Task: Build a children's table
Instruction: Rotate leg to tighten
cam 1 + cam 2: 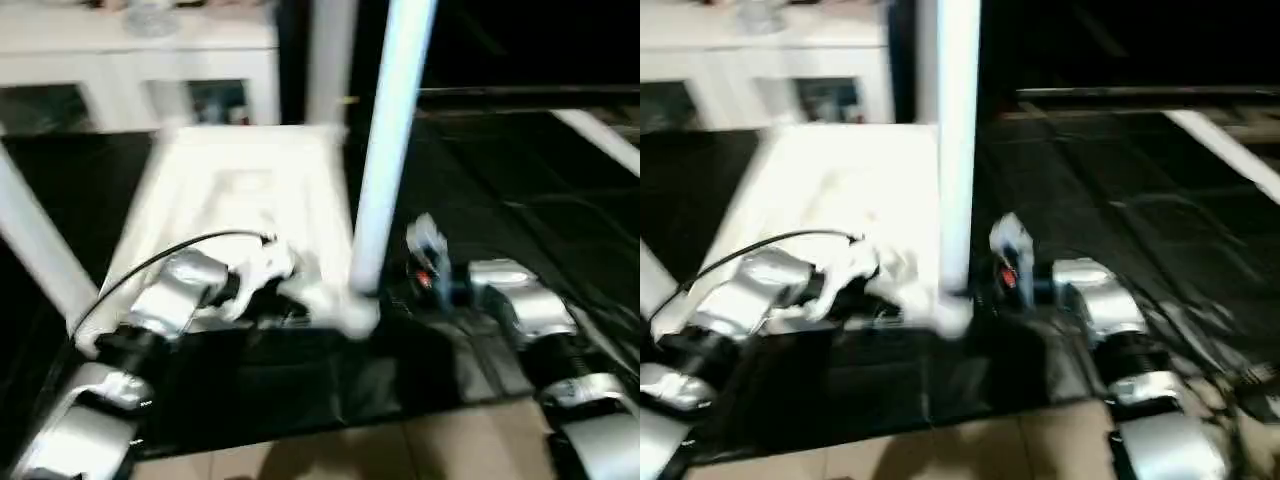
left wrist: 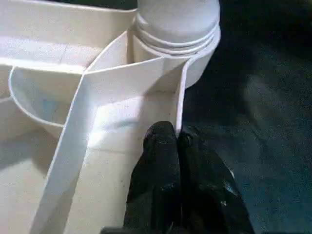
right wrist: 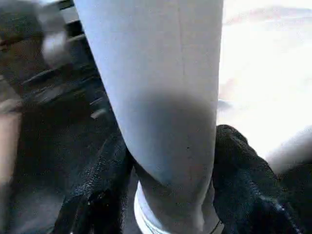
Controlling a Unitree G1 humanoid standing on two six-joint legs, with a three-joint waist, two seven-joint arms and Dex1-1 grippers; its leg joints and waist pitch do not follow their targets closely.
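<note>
Legs up, the white tabletop lies upside down on a black floor mat, ribs showing. At its near right corner, one white leg stands upright in the round socket. My right gripper has its two black fingers either side of that leg just above the socket, pressed to it. My left gripper is closed on the tabletop's rim just beside the same socket. Another leg rises at the near left corner. Behind the far edge stands a white cabinet.
</note>
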